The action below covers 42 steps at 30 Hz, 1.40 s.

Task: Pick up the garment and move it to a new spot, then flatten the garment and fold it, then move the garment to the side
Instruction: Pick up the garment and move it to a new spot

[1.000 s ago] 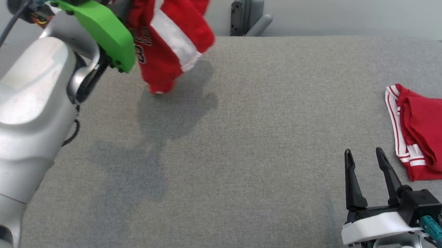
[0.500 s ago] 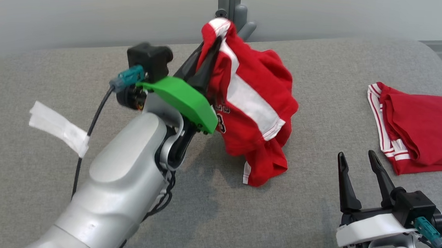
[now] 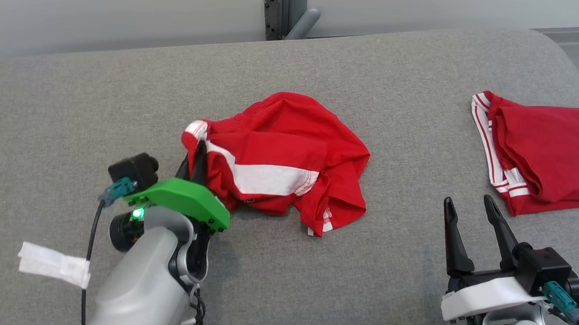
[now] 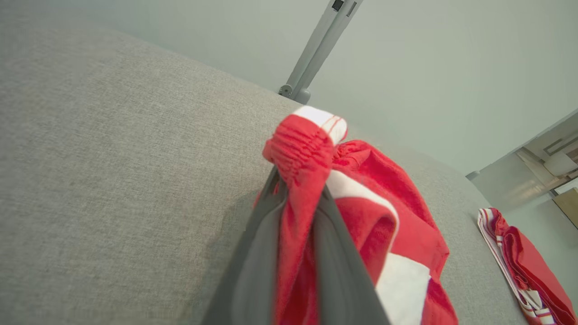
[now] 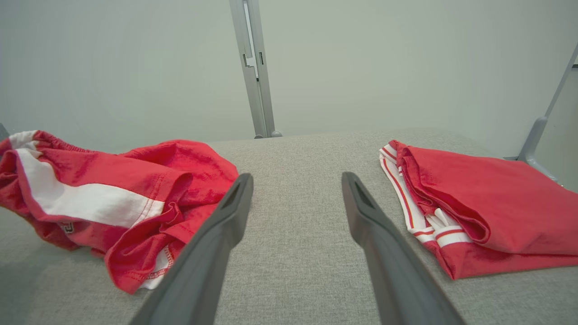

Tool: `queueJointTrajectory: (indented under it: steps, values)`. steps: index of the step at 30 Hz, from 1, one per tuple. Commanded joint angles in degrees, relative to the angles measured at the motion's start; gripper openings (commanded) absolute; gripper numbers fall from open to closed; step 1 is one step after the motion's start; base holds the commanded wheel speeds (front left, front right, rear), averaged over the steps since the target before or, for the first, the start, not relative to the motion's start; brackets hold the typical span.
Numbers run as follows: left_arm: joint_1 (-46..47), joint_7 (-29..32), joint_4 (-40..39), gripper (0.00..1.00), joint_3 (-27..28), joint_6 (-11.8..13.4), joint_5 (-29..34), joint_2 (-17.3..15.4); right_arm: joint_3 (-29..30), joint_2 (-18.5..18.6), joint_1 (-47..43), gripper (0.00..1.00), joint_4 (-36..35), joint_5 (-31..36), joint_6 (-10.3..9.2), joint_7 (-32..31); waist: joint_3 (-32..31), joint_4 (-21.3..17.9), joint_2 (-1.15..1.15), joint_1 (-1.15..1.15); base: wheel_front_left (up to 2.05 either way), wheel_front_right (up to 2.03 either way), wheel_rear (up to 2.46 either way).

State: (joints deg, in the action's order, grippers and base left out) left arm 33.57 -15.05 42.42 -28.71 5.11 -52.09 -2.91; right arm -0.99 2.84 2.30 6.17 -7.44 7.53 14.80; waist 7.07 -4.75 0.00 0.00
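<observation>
Lowered from mid-air, the red shorts [image 3: 280,152] lay crumpled mid-table on the grey padded table [image 3: 72,94].
The left gripper [image 3: 197,158] stayed pinched shut on their elastic waistband [image 4: 300,144], left side; the right gripper [image 3: 468,201] stood wide open, empty, near right. Light, limp cloth, probably best gripped at waistband corners.

Soft, matt red knit cloth with a white band makes up the crumpled garment [image 3: 290,147], set against the coarse grey woven table cover [image 3: 362,287]. At near left, a smooth green plastic shell [image 3: 181,202] caps a satin silver forearm [image 3: 141,284]. The right gripper [image 3: 468,199] has matt dark fingers [image 3: 454,240].
</observation>
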Motion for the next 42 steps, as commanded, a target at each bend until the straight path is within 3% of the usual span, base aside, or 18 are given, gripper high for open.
queueJointTrajectory:
  steps: [1,6,7,10,17,31,42]
  values:
    - [-1.78,-0.12,-0.21,0.00,0.34,0.02,0.63,-0.07,0.10,0.11,0.48,1.00,0.15,-0.31,-0.08,0.35,-0.04,0.06,0.00,0.00,0.00,0.00,0.00]
    - [-6.89,-0.14,-1.31,0.00,2.56,-0.27,0.73,-0.06,-0.03,0.11,0.29,1.00,0.92,-0.30,-0.08,0.41,-0.68,0.71,0.00,0.00,0.00,0.00,0.00]
    - [-7.73,-0.14,-1.51,0.15,2.88,-0.22,0.60,-0.05,-0.11,0.11,0.27,1.00,1.09,-0.30,-0.08,0.36,-0.92,0.89,0.00,0.00,0.00,0.00,0.00]
    - [-10.01,-0.15,-2.26,1.00,3.26,-0.25,0.09,-0.06,-0.36,0.11,0.24,1.00,1.47,-0.24,-0.08,0.39,-1.60,1.36,0.00,0.00,0.00,0.00,0.00]
    - [-13.83,-0.14,-4.35,1.00,3.51,-1.33,0.14,-0.05,-0.49,0.11,-1.03,1.00,2.30,0.10,-0.08,0.37,-3.75,2.43,0.00,0.00,0.00,0.00,0.00]
    - [-23.31,-0.15,-16.58,1.00,12.80,-4.64,22.16,-0.04,0.89,0.11,-4.45,1.00,1.25,0.26,-0.08,0.00,-7.27,5.10,0.00,0.00,0.00,0.00,0.00]
    - [-31.42,-0.15,-26.12,1.00,16.92,-5.74,30.37,-0.04,1.20,0.11,-6.02,1.00,0.98,0.42,-0.08,-0.10,-8.25,6.71,0.00,0.00,0.00,0.00,0.00]
